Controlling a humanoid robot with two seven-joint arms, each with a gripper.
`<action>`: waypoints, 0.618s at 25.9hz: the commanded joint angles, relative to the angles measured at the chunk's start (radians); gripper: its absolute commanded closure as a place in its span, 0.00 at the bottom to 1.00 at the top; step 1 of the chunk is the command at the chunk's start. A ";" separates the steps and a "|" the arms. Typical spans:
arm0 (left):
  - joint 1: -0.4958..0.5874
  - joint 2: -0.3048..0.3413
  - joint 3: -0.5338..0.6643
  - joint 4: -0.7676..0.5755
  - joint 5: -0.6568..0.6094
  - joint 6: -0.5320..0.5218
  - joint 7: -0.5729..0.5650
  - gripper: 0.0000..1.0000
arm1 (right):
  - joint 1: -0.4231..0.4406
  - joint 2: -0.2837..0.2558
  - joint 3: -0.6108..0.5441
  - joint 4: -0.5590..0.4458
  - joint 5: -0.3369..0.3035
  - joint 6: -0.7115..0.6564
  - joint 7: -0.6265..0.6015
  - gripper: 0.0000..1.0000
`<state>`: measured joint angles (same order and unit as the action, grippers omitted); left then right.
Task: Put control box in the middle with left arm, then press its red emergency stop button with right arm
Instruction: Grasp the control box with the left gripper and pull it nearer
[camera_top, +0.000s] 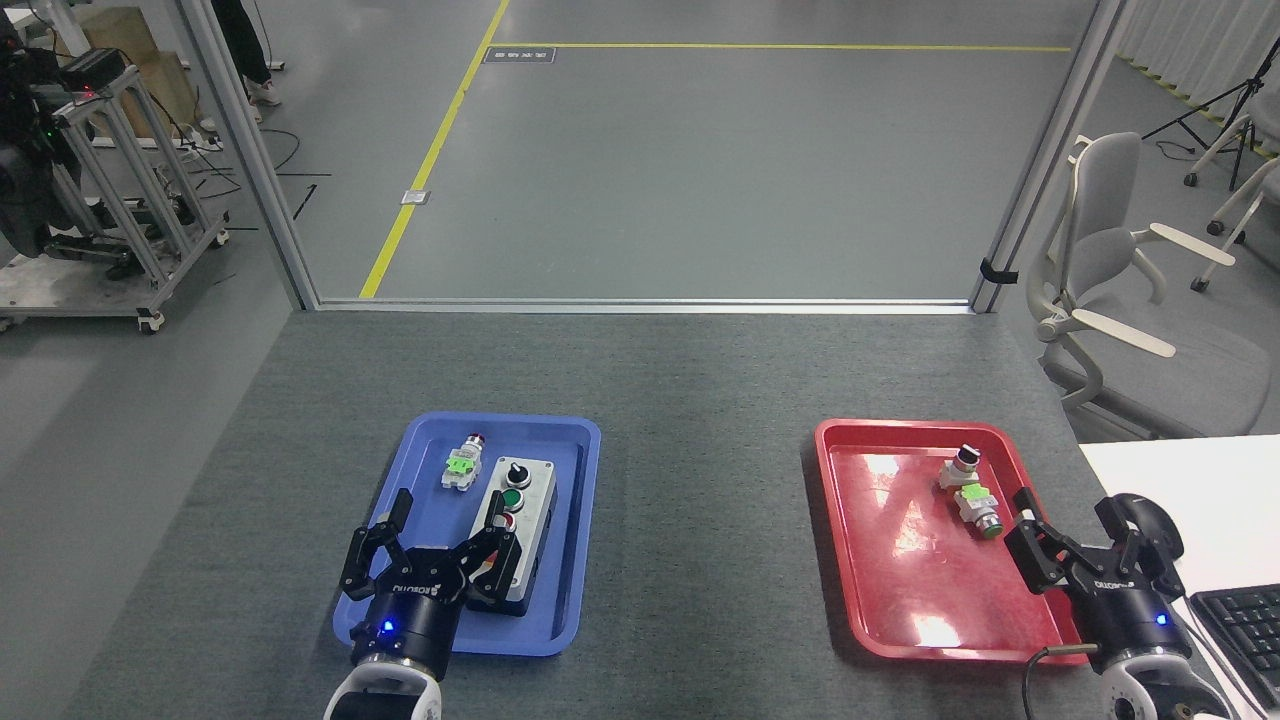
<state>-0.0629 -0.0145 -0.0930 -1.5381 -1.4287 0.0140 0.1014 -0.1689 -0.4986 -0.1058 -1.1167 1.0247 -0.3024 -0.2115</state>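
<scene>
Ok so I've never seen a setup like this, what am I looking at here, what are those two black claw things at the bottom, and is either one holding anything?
The camera sits in a humanoid robot's head, looking down at its grey table. The claws are its own grippers. The left gripper, open, hovers at the near end of the control box, a grey box with buttons lying in the blue tray beside a small loose switch part. The right gripper, also open, hangs by the red tray, which holds two more switch parts. Neither holds anything.
</scene>
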 joint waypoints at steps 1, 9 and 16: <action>0.011 -0.001 -0.014 0.006 -0.010 0.006 0.038 0.02 | -0.001 0.000 0.000 0.000 0.000 0.000 0.000 0.00; 0.005 0.007 -0.068 0.119 -0.079 0.058 0.078 0.02 | 0.000 0.005 0.000 0.000 0.000 0.000 0.000 0.00; -0.008 0.011 -0.071 0.197 -0.081 0.046 0.089 0.02 | 0.002 0.006 0.000 0.000 0.000 0.000 0.000 0.00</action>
<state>-0.0659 -0.0041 -0.1620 -1.3691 -1.5079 0.0641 0.1886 -0.1680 -0.4930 -0.1058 -1.1167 1.0246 -0.3024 -0.2056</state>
